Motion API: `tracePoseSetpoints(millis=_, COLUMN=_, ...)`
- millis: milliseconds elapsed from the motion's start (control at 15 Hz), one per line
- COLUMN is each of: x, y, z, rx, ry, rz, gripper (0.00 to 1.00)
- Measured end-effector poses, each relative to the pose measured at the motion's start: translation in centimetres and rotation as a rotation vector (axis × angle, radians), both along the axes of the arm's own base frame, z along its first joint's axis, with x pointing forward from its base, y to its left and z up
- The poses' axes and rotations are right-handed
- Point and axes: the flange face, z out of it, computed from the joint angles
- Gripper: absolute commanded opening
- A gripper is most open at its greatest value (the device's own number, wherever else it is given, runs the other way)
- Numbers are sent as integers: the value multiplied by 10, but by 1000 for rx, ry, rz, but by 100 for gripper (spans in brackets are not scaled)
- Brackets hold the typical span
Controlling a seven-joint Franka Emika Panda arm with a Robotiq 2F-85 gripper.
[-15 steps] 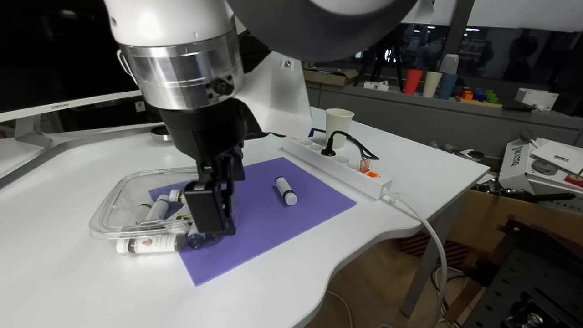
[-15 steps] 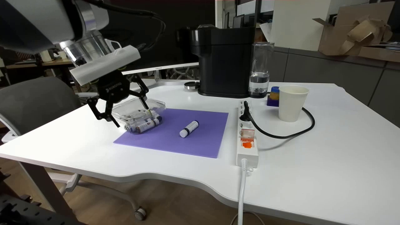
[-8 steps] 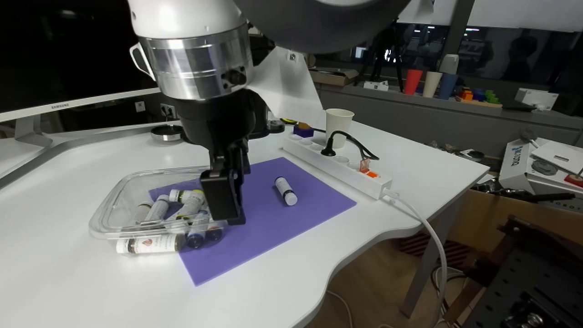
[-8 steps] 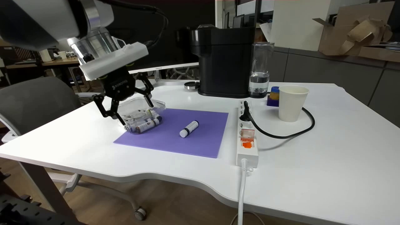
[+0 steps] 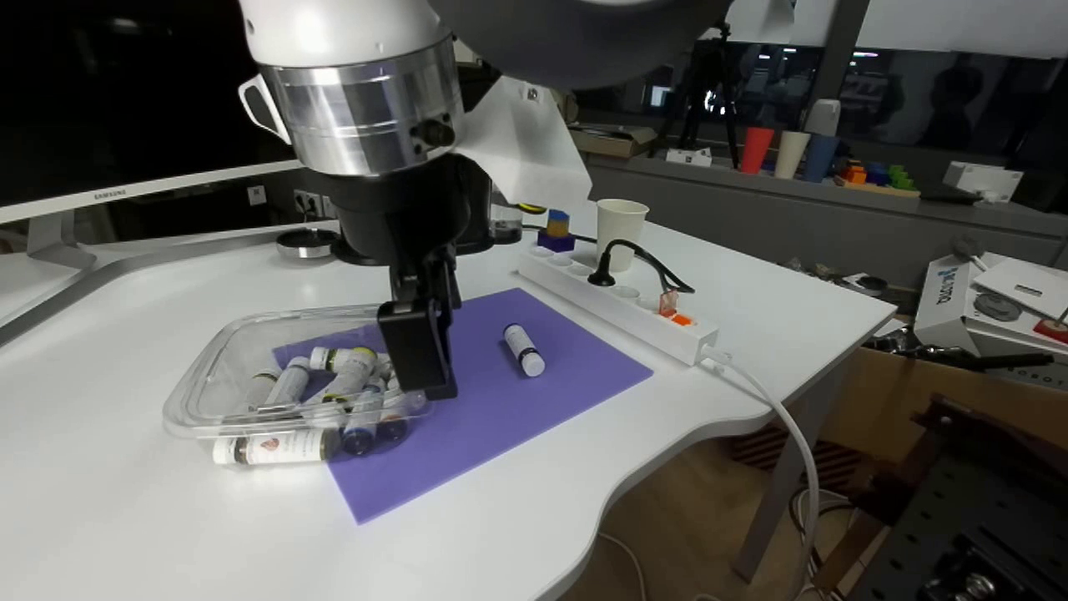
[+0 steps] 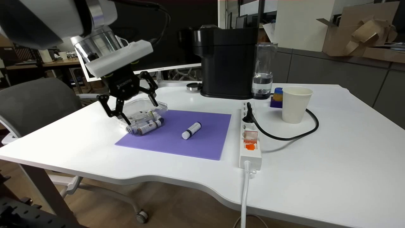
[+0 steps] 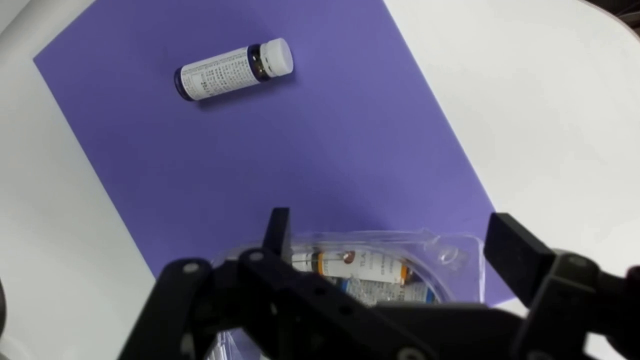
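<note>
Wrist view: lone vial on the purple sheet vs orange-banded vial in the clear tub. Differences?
The lone vial lies on the purple sheet; the orange-banded vial lies in the clear tub.
The lone vial shows no orange; the orange-banded vial's label has it at both ends.
The lone vial shows only print; the orange-banded vial shows a reddish picture too.
Both lie flat with white labels.

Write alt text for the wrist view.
An open, empty black gripper frames part of a clear plastic container holding small labelled bottles; above it in the picture, one white-capped bottle lies on its side on a purple mat.
</note>
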Motion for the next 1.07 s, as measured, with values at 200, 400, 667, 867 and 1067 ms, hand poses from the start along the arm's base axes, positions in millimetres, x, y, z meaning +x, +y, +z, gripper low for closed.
tracePoseSetpoints(millis=200, x=0, y=0, z=0, rx=-4, ry=3, rz=8, gripper=100)
tracePoseSetpoints(millis=400, x=0, y=0, z=0, rx=-5, ry=5, rz=14, gripper=100)
tracePoseSetpoints(millis=667, x=-1, y=2, z=-1, rx=-5, ry=12, rz=24, gripper=100)
tracePoseSetpoints(millis=867, x=-2, y=5, z=-3, rx=-1, ry=19, rz=25, gripper=100)
tracePoseSetpoints(millis=1067, x=-2, y=5, z=-4, rx=-1, ry=21, rz=28, gripper=100)
